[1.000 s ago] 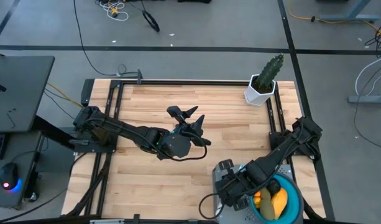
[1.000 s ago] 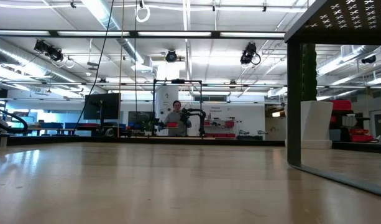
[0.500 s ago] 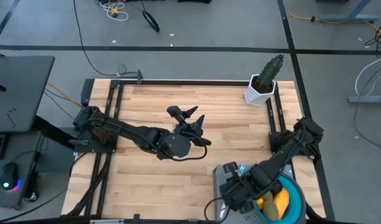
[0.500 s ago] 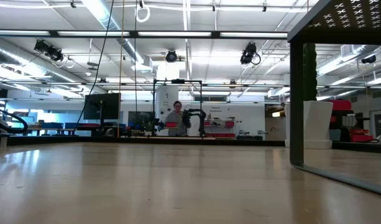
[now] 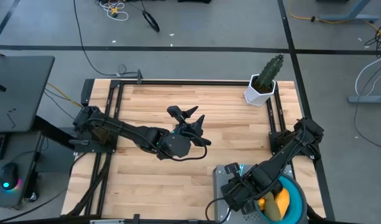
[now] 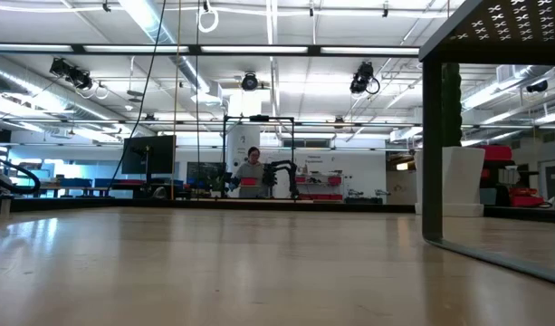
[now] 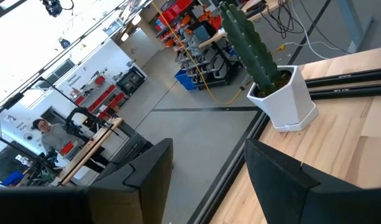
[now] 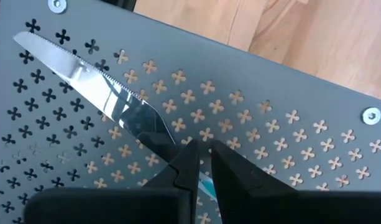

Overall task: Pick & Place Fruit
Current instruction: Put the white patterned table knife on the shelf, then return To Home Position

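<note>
My right gripper points down at a grey perforated plate at the table's near right and is shut on a knife. The knife's serrated blade runs out from the fingertips. In the high view that arm covers most of the plate. Yellow and orange fruit lies in a blue bowl on the plate. My left gripper hangs level over the table's middle, open, with nothing between its fingers. My right gripper comes from above, fingers pointing down, and has the knife where the blade meets the handle. A teal strip of handle shows in the narrow gap between the fingers. Whether the blade lies on the plate or hangs just above it, I cannot tell.
A green cactus in a white pot stands at the far right corner, also in the left wrist view. The grey plate stands on legs above the wooden table. A person stands far off in the room.
My right arm has shifted a little toward the table's right and near edges over the grey plate, with its fingers staying shut. My left arm has kept still.
</note>
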### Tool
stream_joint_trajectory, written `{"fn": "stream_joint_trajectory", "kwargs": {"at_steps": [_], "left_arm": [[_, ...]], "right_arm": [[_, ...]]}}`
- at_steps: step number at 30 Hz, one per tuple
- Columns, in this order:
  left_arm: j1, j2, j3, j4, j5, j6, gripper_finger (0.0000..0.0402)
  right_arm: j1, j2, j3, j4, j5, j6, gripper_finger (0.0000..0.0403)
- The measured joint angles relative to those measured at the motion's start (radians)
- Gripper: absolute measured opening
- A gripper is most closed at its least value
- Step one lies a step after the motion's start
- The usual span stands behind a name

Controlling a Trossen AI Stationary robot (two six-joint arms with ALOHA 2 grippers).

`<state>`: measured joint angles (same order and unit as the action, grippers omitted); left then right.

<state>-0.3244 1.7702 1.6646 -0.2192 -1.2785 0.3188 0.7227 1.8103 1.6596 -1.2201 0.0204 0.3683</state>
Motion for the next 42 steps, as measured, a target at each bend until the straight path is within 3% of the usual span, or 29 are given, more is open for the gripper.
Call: {"fn": "stream_joint_trajectory", "kwargs": {"at_steps": [15, 24, 35, 42], "left_arm": [[0.008, 0.000, 0.000, 0.000, 0.016, 0.000, 0.0208], [0.014, 0.000, 0.000, 0.000, 0.023, -0.002, 0.0208], [0.014, 0.000, 0.000, 0.000, 0.024, -0.004, 0.0208], [0.014, 0.000, 0.000, 0.001, 0.028, -0.004, 0.0208]], "right_arm": [[0.008, -0.028, -0.004, -0.026, -0.091, 0.020, 0.0047], [0.014, -0.058, -0.004, -0.010, -0.043, 0.016, 0.0047], [0.002, -0.060, -0.004, 0.082, 0.139, -0.071, 0.0047], [-0.033, -0.060, -0.002, 0.134, 0.161, -0.105, 0.0047]]}}
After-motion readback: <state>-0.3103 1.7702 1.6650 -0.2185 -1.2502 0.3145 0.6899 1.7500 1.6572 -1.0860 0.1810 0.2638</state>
